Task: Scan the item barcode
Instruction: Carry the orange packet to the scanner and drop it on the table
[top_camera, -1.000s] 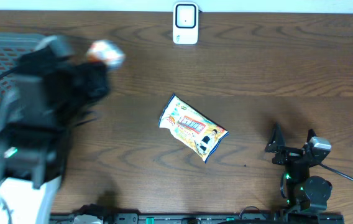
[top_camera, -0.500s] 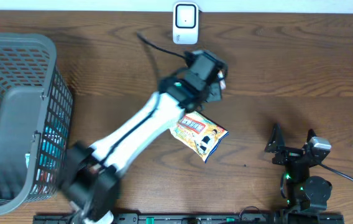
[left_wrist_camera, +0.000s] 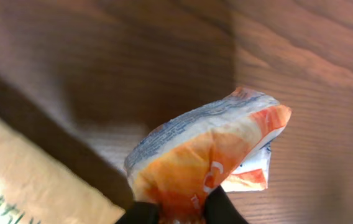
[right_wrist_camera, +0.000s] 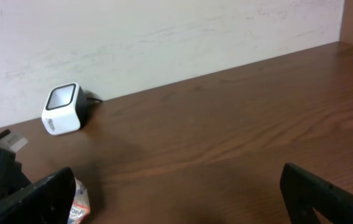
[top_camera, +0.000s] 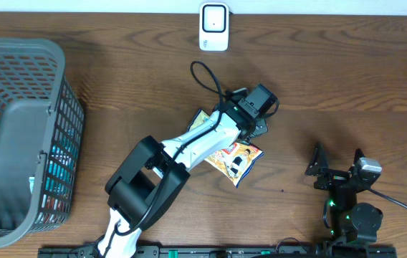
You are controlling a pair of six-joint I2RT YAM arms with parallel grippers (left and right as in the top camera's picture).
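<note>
Swung over from the basket (top_camera: 17,54) a second ago, the left claw (left_wrist_camera: 181,214) hangs mid-table (top_camera: 347,72) — pinching an orange packet (left_wrist_camera: 207,149) by one end, just beside the snack bag (top_camera: 236,159), short of the scanner (top_camera: 213,27). Right claw (top_camera: 336,166) — spread wide, well apart.

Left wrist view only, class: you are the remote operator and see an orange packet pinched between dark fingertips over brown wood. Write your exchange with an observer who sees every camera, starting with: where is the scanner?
Observer: The white box-shaped scanner stands at the table's far edge, well apart from the left gripper holding the orange plastic packet.
Operator: Is the other arm in the way?
Observer: No. The right gripper sits open at the near right, holding nothing.
Operator: Anything else around?
Observer: A grey plastic lattice basket stands at the table's left end.
</note>
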